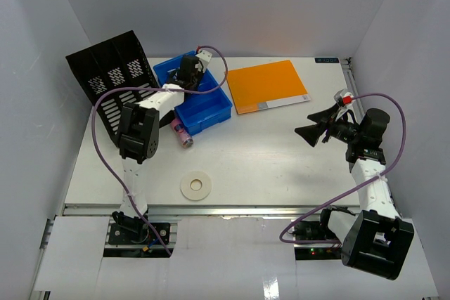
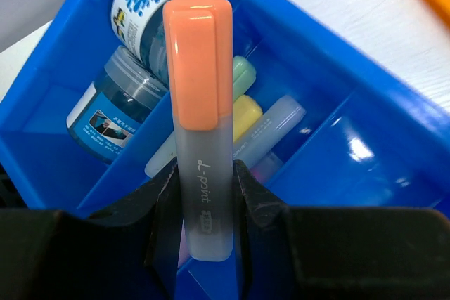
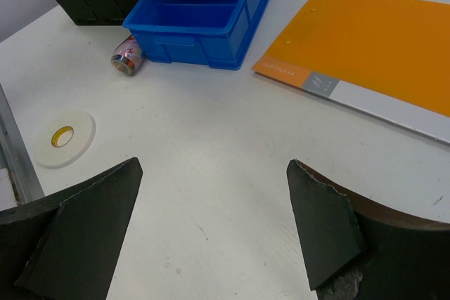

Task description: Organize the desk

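Highlighter with an orange cap and a frosted barrel is sitting pinched between the two black fingers of the left gripper, its cap pointing away from the wrist. The left arm is reaching over the blue tray, which is lying on the far left part of the desk — the white tabletop is filling most of the overhead view, its metal rail running along the near edge by the arm bases. Below the held marker, one compartment is holding several pastel highlighters lying together, and the neighbouring compartment is holding two blue jars. The right gripper is hanging over the bare right side of the desk, jaws spread wide with nothing between them. An orange folder is lying flat just right of the tray. A black file rack is standing at the far left corner, a small pink can is lying on its side just beside the tray's near wall, and a white tape roll is resting flat nearer the front edge.
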You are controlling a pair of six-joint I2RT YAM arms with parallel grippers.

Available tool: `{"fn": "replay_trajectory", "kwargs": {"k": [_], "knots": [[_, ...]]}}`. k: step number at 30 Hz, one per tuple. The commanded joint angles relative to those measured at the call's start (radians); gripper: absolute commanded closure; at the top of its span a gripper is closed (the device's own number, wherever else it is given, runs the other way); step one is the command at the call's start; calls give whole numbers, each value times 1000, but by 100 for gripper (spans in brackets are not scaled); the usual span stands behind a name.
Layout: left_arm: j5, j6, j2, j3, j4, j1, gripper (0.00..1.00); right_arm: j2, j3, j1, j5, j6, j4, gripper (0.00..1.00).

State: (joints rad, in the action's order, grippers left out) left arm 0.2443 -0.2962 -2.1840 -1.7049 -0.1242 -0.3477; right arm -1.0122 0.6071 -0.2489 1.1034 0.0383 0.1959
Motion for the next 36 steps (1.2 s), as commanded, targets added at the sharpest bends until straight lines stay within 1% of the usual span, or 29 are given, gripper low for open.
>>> {"fn": "replay_trajectory", "kwargs": {"k": [1, 5, 9, 16, 19, 21, 23, 30, 36], "knots": [[43, -114, 11, -42, 50, 14, 80, -1, 5, -6, 24, 17, 14, 10], [26, -107, 3, -40, 59, 41, 75, -3, 0, -6, 24, 15, 19, 10], [17, -106, 3, -24, 64, 46, 66, -5, -3, -7, 26, 15, 22, 10], [24, -117, 6, -4, 81, 51, 53, -4, -3, -14, 28, 15, 23, 10], [24, -118, 12, 8, 88, 53, 45, -2, -4, -17, 30, 14, 23, 10], [29, -117, 14, 14, 90, 53, 38, -3, -3, -18, 31, 15, 23, 10], [31, -114, 17, 20, 90, 53, 35, -2, -3, -20, 32, 14, 22, 10], [13, -82, 57, 26, 84, 54, 33, 2, -4, -25, 38, 16, 23, 10], [-46, 42, 145, 20, 39, 53, 33, 6, -11, -27, 87, 41, 22, 10]]}}
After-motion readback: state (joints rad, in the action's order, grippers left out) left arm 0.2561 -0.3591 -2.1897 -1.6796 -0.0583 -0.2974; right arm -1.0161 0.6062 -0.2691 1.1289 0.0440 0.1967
